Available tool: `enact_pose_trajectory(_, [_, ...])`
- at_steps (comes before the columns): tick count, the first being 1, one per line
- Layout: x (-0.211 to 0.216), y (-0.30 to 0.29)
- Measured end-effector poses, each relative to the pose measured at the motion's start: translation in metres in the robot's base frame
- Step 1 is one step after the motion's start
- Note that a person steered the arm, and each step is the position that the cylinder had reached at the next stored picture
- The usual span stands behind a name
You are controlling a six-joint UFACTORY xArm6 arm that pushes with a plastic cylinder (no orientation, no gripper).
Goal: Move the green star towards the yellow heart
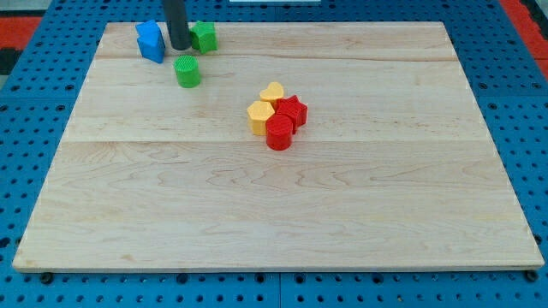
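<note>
The green star, a small block with ridged sides, lies near the view's top left. The yellow heart lies near the board's middle, to the star's right and a little lower. It touches a yellow hexagon and a red star. My tip stands on the board just left of the green star, a small gap apart. It is between a blue block on its left and the green star on its right.
A red round block sits at the bottom of the middle cluster, against the yellow hexagon and the red star. The wooden board lies on a blue perforated base.
</note>
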State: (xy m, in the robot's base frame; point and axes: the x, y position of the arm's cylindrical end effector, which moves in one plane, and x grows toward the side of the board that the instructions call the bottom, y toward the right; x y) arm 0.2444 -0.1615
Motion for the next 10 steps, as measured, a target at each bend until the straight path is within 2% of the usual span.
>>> enact_pose_trajectory(1, [-0.031, -0.016])
enact_pose_trajectory(2, [-0.043, 0.008])
enact_pose_trajectory(3, [-0.014, 0.061])
enact_pose_trajectory(4, [0.002, 0.062])
enact_pose_trajectory(5, [0.026, 0.100])
enact_pose_trajectory(7, [0.028, 0.183])
enact_pose_trajectory(10, [0.022, 0.153])
